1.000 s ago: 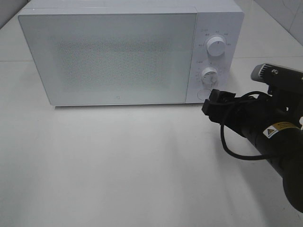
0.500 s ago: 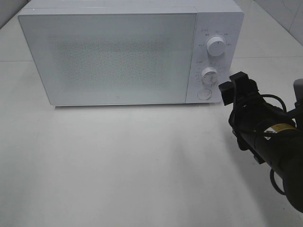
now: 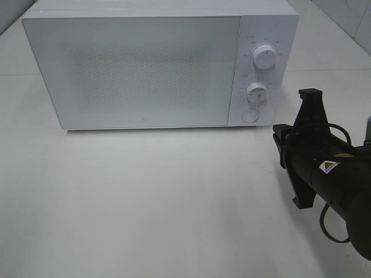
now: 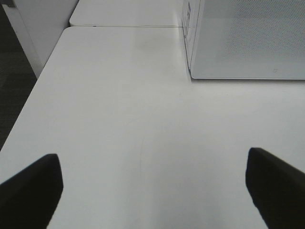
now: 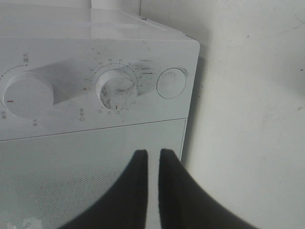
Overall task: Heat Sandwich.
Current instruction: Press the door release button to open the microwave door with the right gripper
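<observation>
My right hand point(image 5: 152, 153) has its two fingers drawn almost together, only a sliver between them and nothing gripped, and it points at the front of the microwave point(image 3: 139, 63) near the lower dial point(image 5: 117, 88). My left hand point(image 4: 152, 160) is spread wide and empty over the white desk point(image 3: 145, 197). The microwave's door point(image 3: 133, 75) is closed and frosted, so I cannot tell where the sandwich is.

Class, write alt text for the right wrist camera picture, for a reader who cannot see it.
The right gripper, dark fingers almost touching and holding nothing, points at a white microwave's control panel: a plain knob, a numbered dial and a round button. The door is shut.
</observation>
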`<action>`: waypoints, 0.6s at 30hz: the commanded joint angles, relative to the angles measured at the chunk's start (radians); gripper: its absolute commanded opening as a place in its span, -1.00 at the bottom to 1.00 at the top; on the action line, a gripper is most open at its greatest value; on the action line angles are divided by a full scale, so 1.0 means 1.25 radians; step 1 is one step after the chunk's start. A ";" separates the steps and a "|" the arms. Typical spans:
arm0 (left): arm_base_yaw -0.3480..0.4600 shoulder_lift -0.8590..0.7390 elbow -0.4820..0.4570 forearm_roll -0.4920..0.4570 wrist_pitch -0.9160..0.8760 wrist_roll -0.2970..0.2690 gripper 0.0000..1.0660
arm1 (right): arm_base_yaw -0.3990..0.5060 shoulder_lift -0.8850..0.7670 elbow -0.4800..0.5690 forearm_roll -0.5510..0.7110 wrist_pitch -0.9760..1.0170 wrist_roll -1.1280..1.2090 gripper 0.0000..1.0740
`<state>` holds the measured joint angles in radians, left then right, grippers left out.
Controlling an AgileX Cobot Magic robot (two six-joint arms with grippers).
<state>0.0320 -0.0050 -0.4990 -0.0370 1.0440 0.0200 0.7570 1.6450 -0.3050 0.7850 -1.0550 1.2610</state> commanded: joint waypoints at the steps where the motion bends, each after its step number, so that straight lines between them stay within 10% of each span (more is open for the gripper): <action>1: 0.004 -0.021 0.003 0.000 -0.007 0.000 0.83 | 0.003 -0.002 0.001 -0.005 -0.001 0.001 -0.99; 18: 0.004 -0.021 0.003 0.000 -0.007 0.000 0.83 | -0.002 0.046 -0.019 0.002 0.019 0.049 -0.99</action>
<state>0.0320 -0.0050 -0.4990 -0.0370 1.0440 0.0200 0.7570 1.7020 -0.3200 0.7930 -1.0380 1.3140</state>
